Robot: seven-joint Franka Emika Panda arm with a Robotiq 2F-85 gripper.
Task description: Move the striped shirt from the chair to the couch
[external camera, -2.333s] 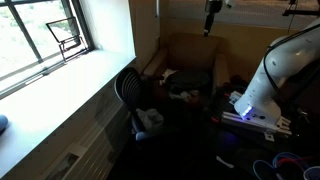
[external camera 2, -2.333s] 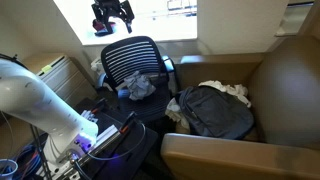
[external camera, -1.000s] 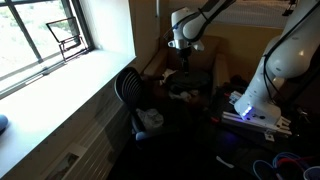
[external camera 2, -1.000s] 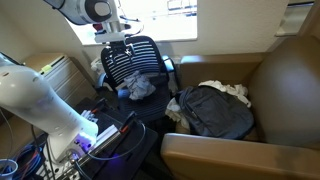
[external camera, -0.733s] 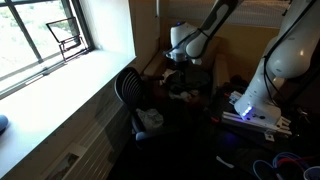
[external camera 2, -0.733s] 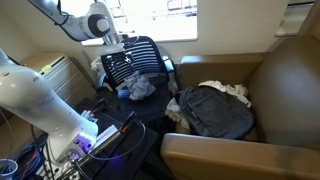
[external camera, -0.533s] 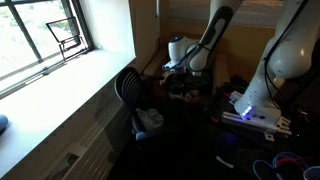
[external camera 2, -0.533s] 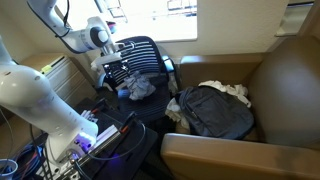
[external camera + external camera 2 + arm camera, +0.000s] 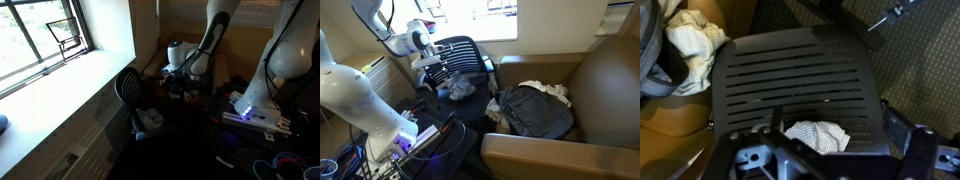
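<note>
The striped shirt lies crumpled on the seat of the black mesh-backed office chair. In the wrist view the shirt shows on the chair's slatted seat. The shirt and chair also show dimly in an exterior view. My gripper hangs just above the chair's seat on the side away from the couch, open and empty. Its fingers frame the shirt without touching it. The tan couch stands beside the chair.
A dark backpack and a white cloth lie on the couch seat; the cloth also shows in the wrist view. My arm's white base with cables stands in front of the chair. A window sill runs beside the chair.
My arm has come down from high above the chair's back to just over the seat and the shirt. The shirt, chair and couch items have not moved.
</note>
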